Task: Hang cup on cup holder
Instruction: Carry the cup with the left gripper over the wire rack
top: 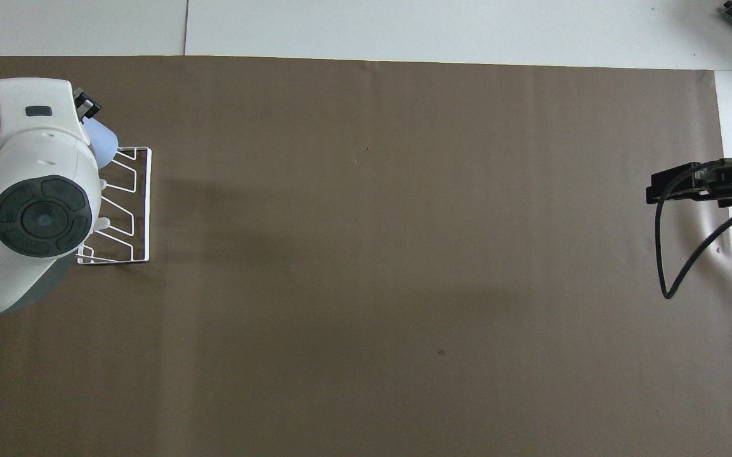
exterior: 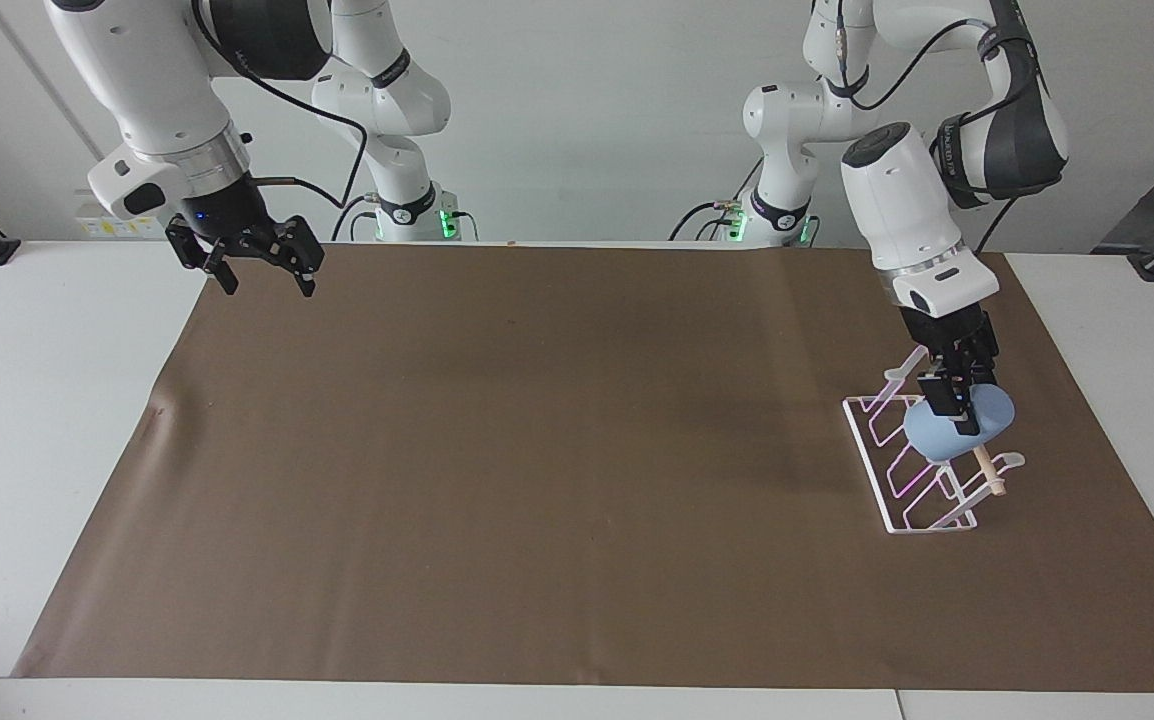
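Over the cup holder [exterior: 922,470]: one cup [exterior: 959,424], tilted, long axis slanted, held above the prongs.
Left gripper [exterior: 955,412]: clamped on the cup.
Right gripper [exterior: 259,272]: fingers spread, empty, waiting over the brown mat [exterior: 557,450] edge.
Count: one cup, one holder.

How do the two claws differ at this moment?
The left claw is shut on the cup; the right claw is open and holds nothing. The left hangs over the cup holder; the right hangs over the brown mat's edge at the right arm's end, waiting. Both point downward.
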